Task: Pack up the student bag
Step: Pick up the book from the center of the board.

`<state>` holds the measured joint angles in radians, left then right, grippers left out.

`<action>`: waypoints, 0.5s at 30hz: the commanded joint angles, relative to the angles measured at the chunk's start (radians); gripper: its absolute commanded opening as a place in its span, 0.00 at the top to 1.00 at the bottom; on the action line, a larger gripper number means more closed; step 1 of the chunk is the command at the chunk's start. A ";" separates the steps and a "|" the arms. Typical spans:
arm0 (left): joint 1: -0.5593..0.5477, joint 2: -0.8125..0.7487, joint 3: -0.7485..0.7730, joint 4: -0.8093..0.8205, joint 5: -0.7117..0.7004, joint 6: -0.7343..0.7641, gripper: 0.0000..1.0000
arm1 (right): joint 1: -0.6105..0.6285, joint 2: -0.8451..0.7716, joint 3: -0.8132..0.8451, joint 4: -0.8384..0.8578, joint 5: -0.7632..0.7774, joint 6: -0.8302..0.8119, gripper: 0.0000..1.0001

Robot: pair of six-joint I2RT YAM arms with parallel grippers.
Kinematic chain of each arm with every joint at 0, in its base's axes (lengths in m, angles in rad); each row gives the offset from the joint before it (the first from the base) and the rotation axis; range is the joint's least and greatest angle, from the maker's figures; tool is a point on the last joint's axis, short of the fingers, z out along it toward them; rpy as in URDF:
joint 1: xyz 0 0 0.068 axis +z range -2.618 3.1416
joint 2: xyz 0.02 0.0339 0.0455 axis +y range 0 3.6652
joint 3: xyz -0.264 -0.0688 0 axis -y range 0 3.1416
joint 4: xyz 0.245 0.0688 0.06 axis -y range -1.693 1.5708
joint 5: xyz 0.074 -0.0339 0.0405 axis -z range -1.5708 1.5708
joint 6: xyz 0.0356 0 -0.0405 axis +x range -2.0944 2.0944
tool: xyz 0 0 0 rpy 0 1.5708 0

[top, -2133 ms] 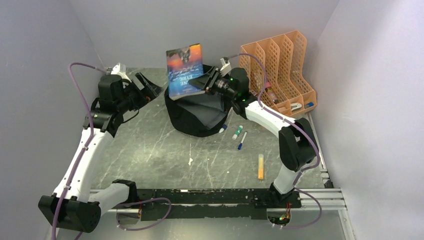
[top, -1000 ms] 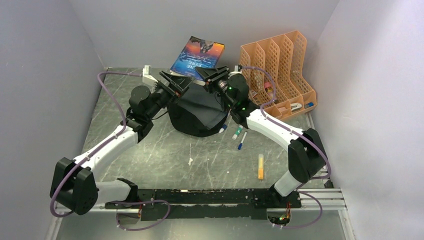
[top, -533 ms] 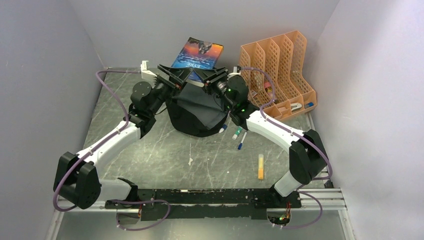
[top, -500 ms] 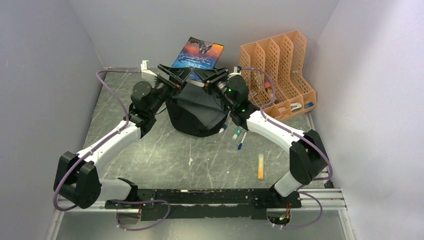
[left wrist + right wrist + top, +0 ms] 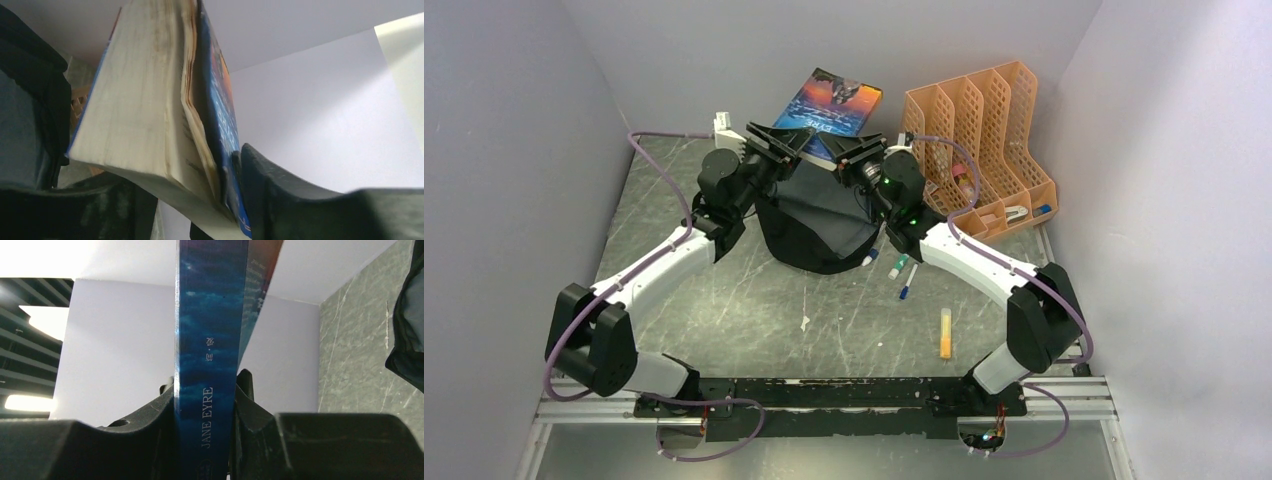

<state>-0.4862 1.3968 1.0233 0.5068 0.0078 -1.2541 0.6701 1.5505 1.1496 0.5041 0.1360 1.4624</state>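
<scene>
The student bag point(image 5: 819, 228) is a floppy black backpack at the table's middle back, its mouth facing up. A blue paperback book point(image 5: 841, 100) hangs tilted above the bag's far rim. My right gripper point(image 5: 852, 152) is shut on the book's spine point(image 5: 210, 340), which reads JANE EYRE, with a finger on each side of my right gripper point(image 5: 205, 407). My left gripper point(image 5: 784, 146) is closing around the opposite side. In the left wrist view one finger point(image 5: 265, 185) is at the blue cover, while the page block point(image 5: 140, 100) faces the other finger of my left gripper point(image 5: 200, 200).
An orange mesh file organiser point(image 5: 979, 135) stands at the back right with small items in its low front tray. On the table right of the bag lie a green-capped marker point(image 5: 899, 265), a blue pen point(image 5: 908, 281) and an orange marker point(image 5: 945, 332). Walls close in on three sides.
My left arm swung in from the left to the book and its jaws are closing around it. The book tipped from upright to leaning back over the bag.
</scene>
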 commanded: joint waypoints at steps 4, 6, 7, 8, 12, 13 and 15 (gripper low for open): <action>-0.002 -0.005 0.040 0.094 -0.017 0.002 0.67 | 0.031 -0.082 -0.016 0.123 -0.007 -0.029 1.00; -0.002 -0.019 0.029 0.089 -0.011 0.004 0.83 | 0.031 -0.086 -0.022 0.114 0.001 -0.054 0.95; -0.002 -0.027 0.026 0.087 -0.004 0.011 0.87 | 0.031 -0.090 -0.025 0.107 0.001 -0.070 0.88; -0.002 -0.038 0.021 0.088 -0.002 0.025 0.94 | 0.029 -0.095 -0.030 0.101 0.003 -0.084 0.81; 0.000 -0.100 0.010 0.022 -0.006 0.123 0.95 | 0.013 -0.111 -0.068 0.102 -0.024 -0.121 0.56; 0.002 -0.111 0.005 0.021 -0.006 0.148 0.95 | 0.007 -0.119 -0.082 0.096 -0.032 -0.128 0.49; 0.007 -0.141 0.011 -0.024 -0.006 0.218 0.95 | -0.007 -0.142 -0.107 0.064 -0.030 -0.145 0.36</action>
<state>-0.4953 1.3468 1.0191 0.4610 0.0223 -1.2060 0.6827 1.4887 1.0721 0.5194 0.1123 1.4010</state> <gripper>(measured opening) 0.335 0.552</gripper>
